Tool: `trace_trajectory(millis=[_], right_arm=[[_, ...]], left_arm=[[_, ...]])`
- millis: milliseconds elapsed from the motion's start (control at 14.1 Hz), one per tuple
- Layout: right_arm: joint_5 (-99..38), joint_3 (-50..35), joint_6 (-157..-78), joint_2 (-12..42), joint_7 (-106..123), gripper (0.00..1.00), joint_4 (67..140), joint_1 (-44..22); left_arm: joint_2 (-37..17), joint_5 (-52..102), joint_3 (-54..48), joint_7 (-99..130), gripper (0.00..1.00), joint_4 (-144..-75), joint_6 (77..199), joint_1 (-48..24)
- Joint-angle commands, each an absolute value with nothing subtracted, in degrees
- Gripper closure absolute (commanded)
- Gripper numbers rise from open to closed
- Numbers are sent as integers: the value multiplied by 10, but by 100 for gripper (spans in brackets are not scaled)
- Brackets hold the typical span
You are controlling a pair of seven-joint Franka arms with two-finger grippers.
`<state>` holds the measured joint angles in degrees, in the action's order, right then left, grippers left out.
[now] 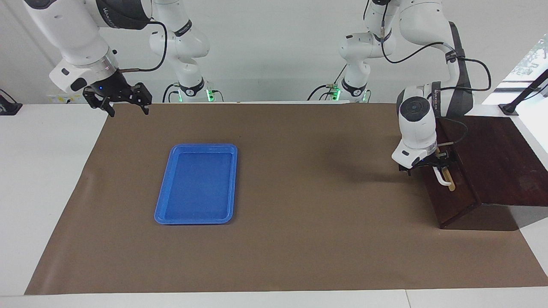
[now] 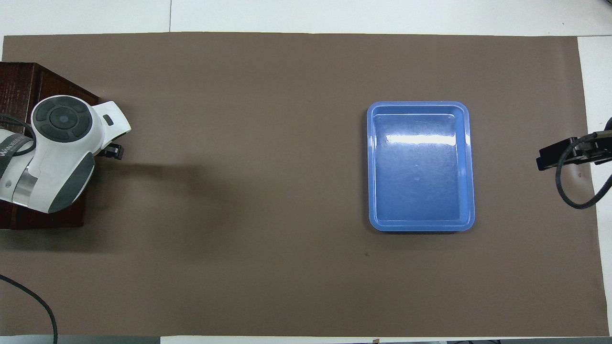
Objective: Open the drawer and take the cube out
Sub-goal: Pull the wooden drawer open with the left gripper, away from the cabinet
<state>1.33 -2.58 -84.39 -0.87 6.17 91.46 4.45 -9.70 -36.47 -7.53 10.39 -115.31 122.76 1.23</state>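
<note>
Brown paper covers most of a white counter (image 1: 51, 179), with a plain white wall where the two Franka bases stand. At the left arm's end sits a dark wooden box (image 1: 492, 162) with a glossy, grained top, and its drawer (image 1: 449, 192) faces the middle of the counter — still shut, so the cube can't be seen in either view.

The left gripper (image 1: 437, 163) is down right at the drawer front, at the robot-side end of the white bar handle (image 1: 441, 176), which runs along a tan strip. Its fingers look spread wide, but from here I can't tell if they're actually around the bar or just touching it. In the overhead view the arm's white wrist covers nearly all of that.

The right gripper (image 1: 124, 105) waits up in the air over the middle of the paper's edge at the right arm's end, fingers open, holding nothing.

Well apart from the drawer, toward the right arm's end, lies a flat blue plastic tray (image 2: 469, 167) — rectangular, rounded corners, shiny.
</note>
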Motion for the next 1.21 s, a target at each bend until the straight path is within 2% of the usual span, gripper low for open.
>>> trace_trajectory(millis=[0,640,1137], right_arm=[[14,-27,-851,-13,54,0,917,48],[12,-27,-852,-13,54,0,917,49],[12,-27,-852,-13,54,0,917,49]], left_arm=[[-108,-364,-84,117,0,-1168,1256,4],[-113,-316,-85,118,0,-1150,1245,-72],[-117,-293,-86,117,0,-1130,1228,-102]])
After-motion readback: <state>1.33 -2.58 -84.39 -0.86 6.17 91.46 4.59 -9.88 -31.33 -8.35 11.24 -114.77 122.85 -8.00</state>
